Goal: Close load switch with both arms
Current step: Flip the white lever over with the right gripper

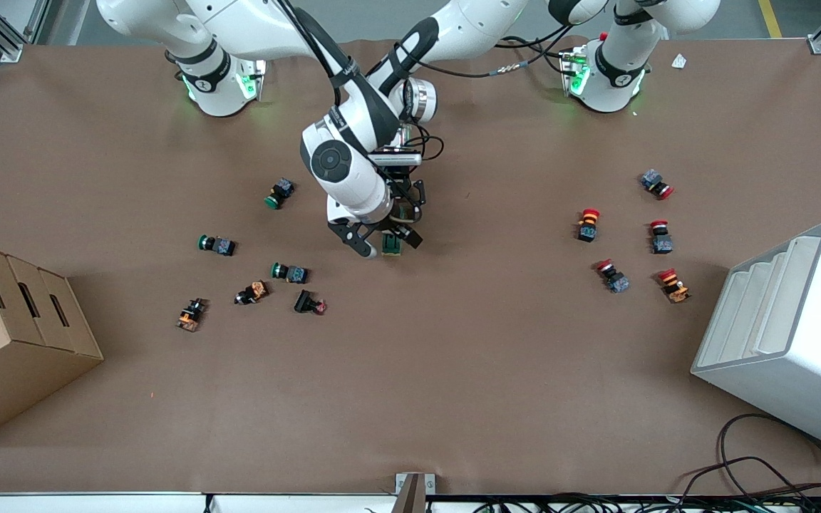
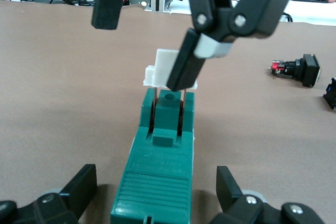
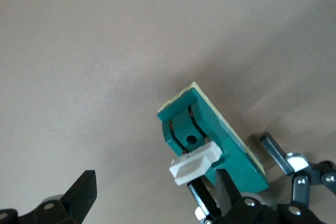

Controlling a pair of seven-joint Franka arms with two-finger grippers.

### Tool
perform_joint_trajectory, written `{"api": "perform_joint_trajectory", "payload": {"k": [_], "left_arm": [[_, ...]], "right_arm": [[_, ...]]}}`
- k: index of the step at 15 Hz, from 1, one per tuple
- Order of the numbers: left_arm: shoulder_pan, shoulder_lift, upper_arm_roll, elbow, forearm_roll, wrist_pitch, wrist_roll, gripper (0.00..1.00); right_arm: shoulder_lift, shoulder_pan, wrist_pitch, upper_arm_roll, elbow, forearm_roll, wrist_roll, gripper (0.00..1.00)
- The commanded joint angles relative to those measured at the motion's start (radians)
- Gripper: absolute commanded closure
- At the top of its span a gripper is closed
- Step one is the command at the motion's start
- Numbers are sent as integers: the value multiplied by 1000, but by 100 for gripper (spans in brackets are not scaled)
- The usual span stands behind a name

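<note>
While both arms crowd over the middle of the brown table (image 1: 453,370), the load switch (image 1: 391,246) lies flat on it right under them, about halfway between the two ends of the table. We see a dark-green block with its white lever (image 2: 164,69) sticking up at one end.

From the left wrist view, the left gripper (image 2: 156,177) is low down and straddles the green body, one finger on each side. We can see a gap on both sides, so its fingers are spread wide and not touching the switch.

The right gripper (image 3: 142,184) is spread wide too. One of its fingers (image 2: 184,66) sits right against the white lever, and the other finger (image 2: 107,3) hangs off in the air, well apart from the switch. So nothing is actually gripped by either one, as far as we can tell.

Scattered around: a few green-capped push buttons (image 1: 217,244) toward the right arm's end, some red-capped push buttons (image 1: 588,224) toward the left arm's end, and a black button with a red tip (image 1: 310,303) nearer the front camera than the switch. A cardboard box (image 1: 11,335) sits at the right arm's end, and a white bin (image 1: 788,335) at the left arm's end.
</note>
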Motion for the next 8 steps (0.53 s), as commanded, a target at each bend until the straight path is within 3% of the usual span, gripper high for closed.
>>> {"api": "perform_joint_trajectory", "payload": {"k": [1,8], "left_arm": [[-10,27,0,25,-3,13,8,0],[-8,27,1,27,-3,13,8,0]], "right_arm": [[13,-2,-19,3,34,30,8,0],[30,-8,-19,0,46,18,-17,0]]}}
